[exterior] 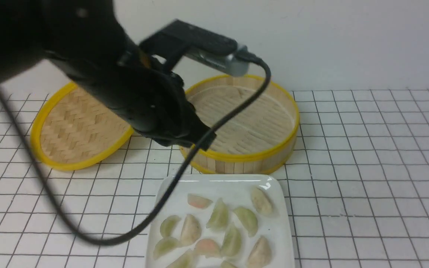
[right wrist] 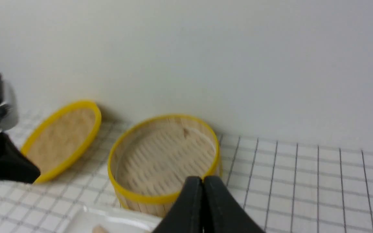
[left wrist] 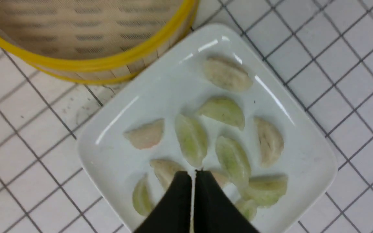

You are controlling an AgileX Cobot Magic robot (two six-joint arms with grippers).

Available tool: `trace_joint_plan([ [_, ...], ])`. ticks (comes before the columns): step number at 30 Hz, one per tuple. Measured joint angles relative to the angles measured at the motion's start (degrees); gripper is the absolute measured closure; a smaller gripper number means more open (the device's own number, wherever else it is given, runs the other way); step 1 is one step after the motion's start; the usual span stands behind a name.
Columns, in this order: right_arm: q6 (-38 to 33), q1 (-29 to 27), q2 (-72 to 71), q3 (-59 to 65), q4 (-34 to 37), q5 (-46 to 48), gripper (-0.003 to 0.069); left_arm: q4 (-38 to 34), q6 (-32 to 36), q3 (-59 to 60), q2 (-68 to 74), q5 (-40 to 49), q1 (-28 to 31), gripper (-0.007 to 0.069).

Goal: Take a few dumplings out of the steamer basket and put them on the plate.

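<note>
- A flat woven bamboo lid with a yellow rim (exterior: 76, 126) lies far left on the white gridded tabletop (exterior: 367, 167).
- The left gripper (left wrist: 194, 172) has its black fingers pressed together on nothing, over the glossy white squarish plate (exterior: 222, 184).
- The round slatted bamboo steamer basket with yellow rims (exterior: 248, 160) stands just behind the plate.
- The pale green crescent dumplings (left wrist: 191, 139) lie on the plate among pinkish ones (left wrist: 146, 137) and beige ones (left wrist: 227, 73).
- The right gripper (right wrist: 202, 180) is closed and holds nothing.

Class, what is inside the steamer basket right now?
Only the bare slatted floor of the steamer basket shows. The left arm covers its left side in the front view.
</note>
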Motion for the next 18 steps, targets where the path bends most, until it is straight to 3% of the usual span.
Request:
trace_joint_plan([
  [6, 14.59, 0.0, -18.55, 21.5, -14.11, -23.08, 0.0673, 0.24, -2.28, 16.58, -20.96, -16.18, 0.0, 0.0631],
  [7, 14.59, 0.0, -19.04, 22.1, -14.75, -23.08, 0.0673, 0.24, -2.42, 17.19, -21.66, -16.18, 0.0, 0.0631],
  [11, 22.98, 0.0, -26.69, 31.21, -28.21, -36.91, 0.0673, 0.24, -4.06, 29.84, -35.55, -27.93, 0.0, 0.0631],
  [14, 28.65, 0.0, -27.4, 33.59, -34.94, -42.45, 0.0673, 0.24, -4.69, 38.01, -43.76, -34.9, 0.0, 0.0631],
  [18, 34.42, 0.0, -27.4, 34.02, -38.1, -44.93, 0.0673, 0.18, -6.43, 45.21, -51.13, -43.44, 0.0, 0.0631],
])
